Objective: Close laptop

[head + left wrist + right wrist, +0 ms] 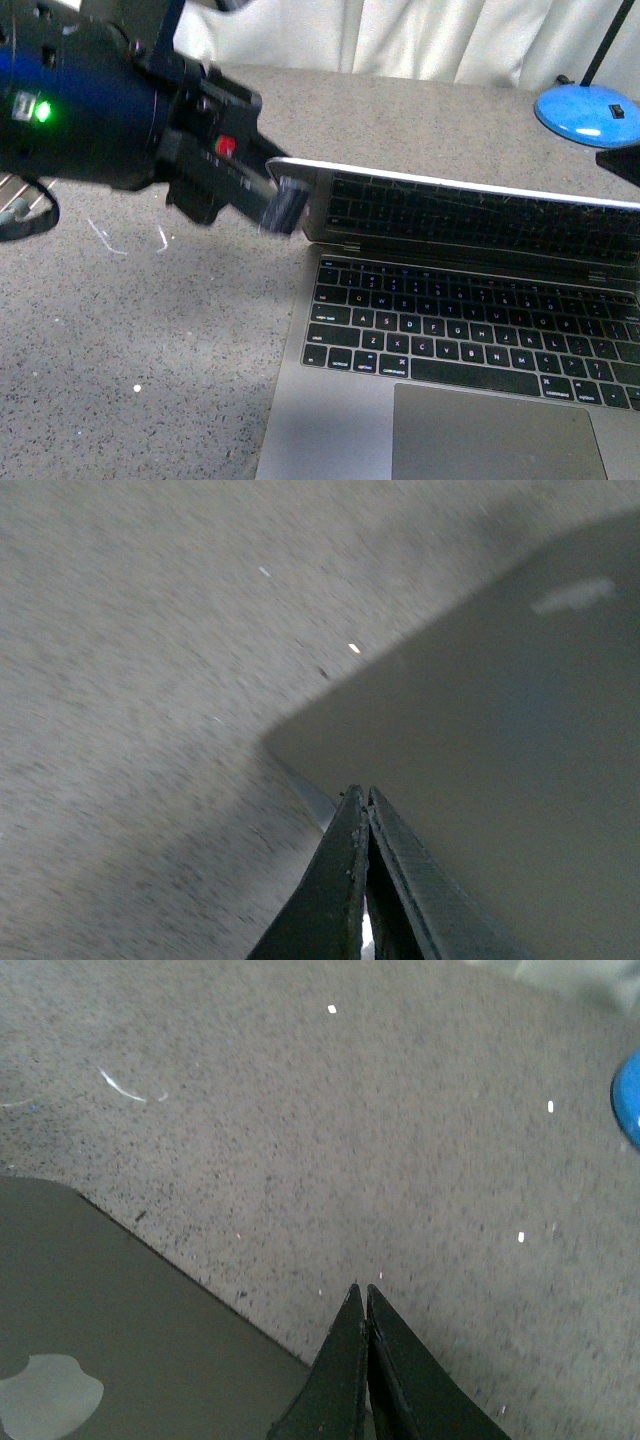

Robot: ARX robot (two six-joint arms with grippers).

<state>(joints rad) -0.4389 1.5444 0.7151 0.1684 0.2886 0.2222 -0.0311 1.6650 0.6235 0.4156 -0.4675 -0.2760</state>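
laptop (450,420): slim grey metal, black keys, big trackpad
lid (480,215): part-shut, leaning fwd low over keybd; dark glossy screen mirrors keys
lid back (120,1310): plain grey, pale apple logo (50,1395)
place: base flat on speckled grey surface (150,330), right half of front view

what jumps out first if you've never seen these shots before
A bulky dark arm with a glowing green light fills the upper left of the front view, its left gripper at the left corner of the laptop's lid. The laptop sits at lower right, lid leaning far forward over the black keys, which mirror in the screen. A bright blue disc stands out at the far right of the speckled table.
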